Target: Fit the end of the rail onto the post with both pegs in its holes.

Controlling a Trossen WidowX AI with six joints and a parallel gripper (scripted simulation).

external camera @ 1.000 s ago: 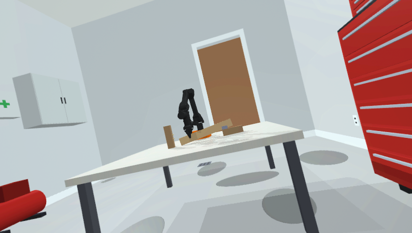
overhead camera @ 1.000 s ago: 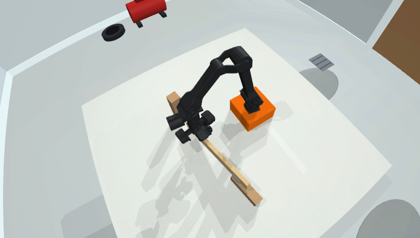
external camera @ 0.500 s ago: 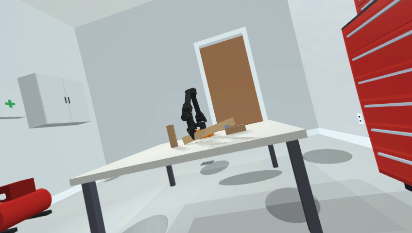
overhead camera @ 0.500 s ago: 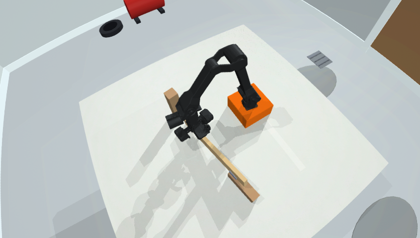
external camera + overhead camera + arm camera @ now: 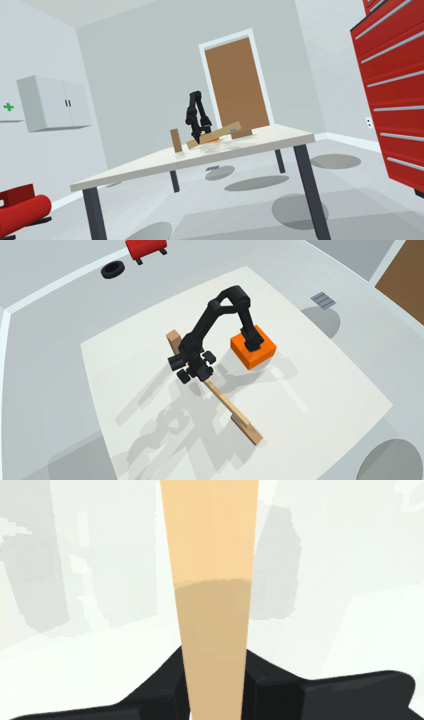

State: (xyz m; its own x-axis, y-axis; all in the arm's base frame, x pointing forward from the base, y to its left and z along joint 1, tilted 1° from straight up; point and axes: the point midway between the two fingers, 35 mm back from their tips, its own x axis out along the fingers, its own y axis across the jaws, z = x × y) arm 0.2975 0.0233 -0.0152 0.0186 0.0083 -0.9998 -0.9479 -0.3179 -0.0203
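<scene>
The long pale rail (image 5: 226, 400) (image 5: 217, 133) (image 5: 215, 540) slopes. Its far end is up at the grey bracket (image 5: 235, 417) (image 5: 232, 130) on the low footboard block (image 5: 255, 436) (image 5: 242, 134). Its near end is low, at or close to the table, a small gap from the upright post (image 5: 174, 337) (image 5: 176, 141). The pegs stick out of the post toward the rail, above its low end in the exterior view. My gripper (image 5: 198, 142) (image 5: 206, 644) is shut on the rail near that end, one finger on each side. The holes in the rail end are hidden.
An orange block (image 5: 252, 355) under the arm's base stands on the white table (image 5: 327, 403) (image 5: 142, 166), to one side of the rail. The arm arches from it over to the rail and partly covers the post in the top view.
</scene>
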